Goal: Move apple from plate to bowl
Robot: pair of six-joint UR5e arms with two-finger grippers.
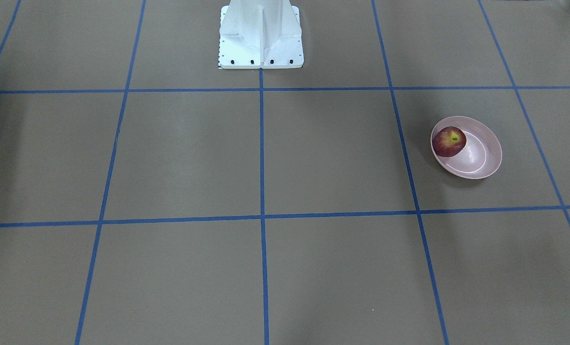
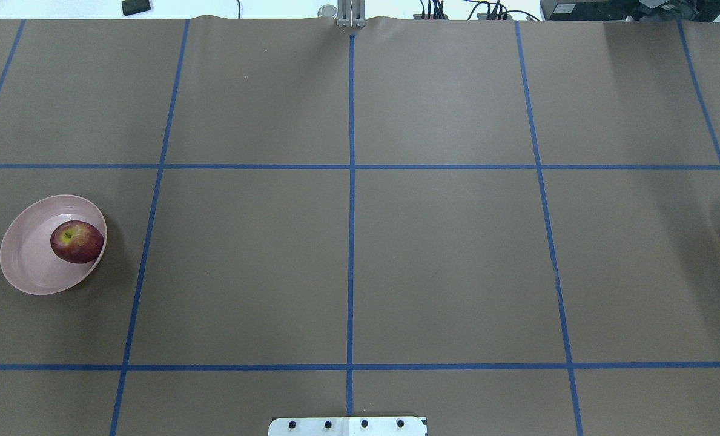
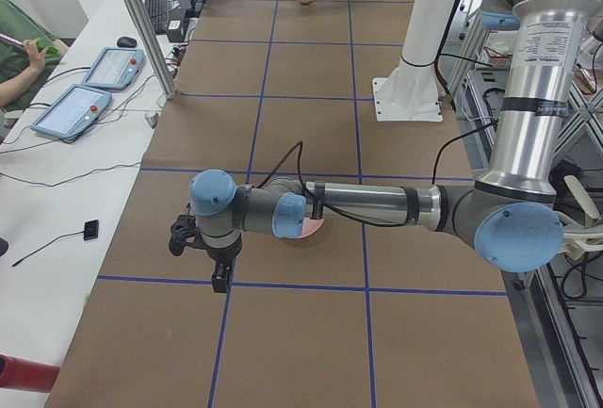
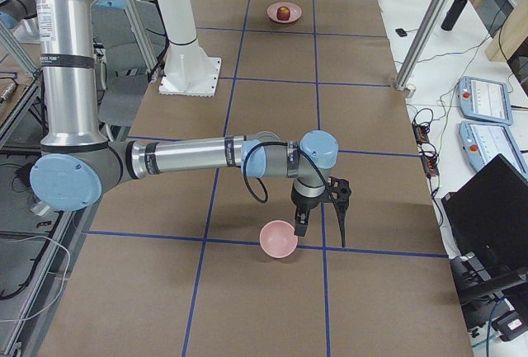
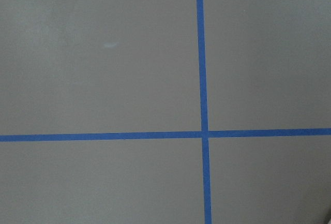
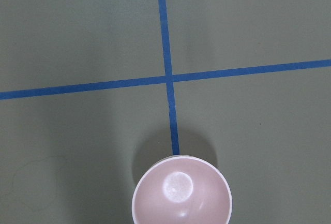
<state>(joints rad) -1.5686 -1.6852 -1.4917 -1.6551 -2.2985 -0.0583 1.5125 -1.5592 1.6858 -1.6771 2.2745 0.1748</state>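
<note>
No legible text, label or number shows anywhere.

Btwn plate [image 2: 26, 266] and bowl [image 4: 278, 239]: bare table surface [image 2: 444, 260], flat tape lines [image 2: 351, 242] only. Upright obstruction: white pedestal base [image 1: 261, 38], mid robot-side edge. At plate rim, table-centre side: apple [image 2: 77, 241], top exposed. Bowl mouth open per R wrist cam.

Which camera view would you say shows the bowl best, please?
The exterior right view: the bowl shows whole and empty there. The right wrist view is closer but crops its lower edge. The overhead catches only a sliver at the right border, exterior left shows it far and tiny, and the other two miss it.
</note>
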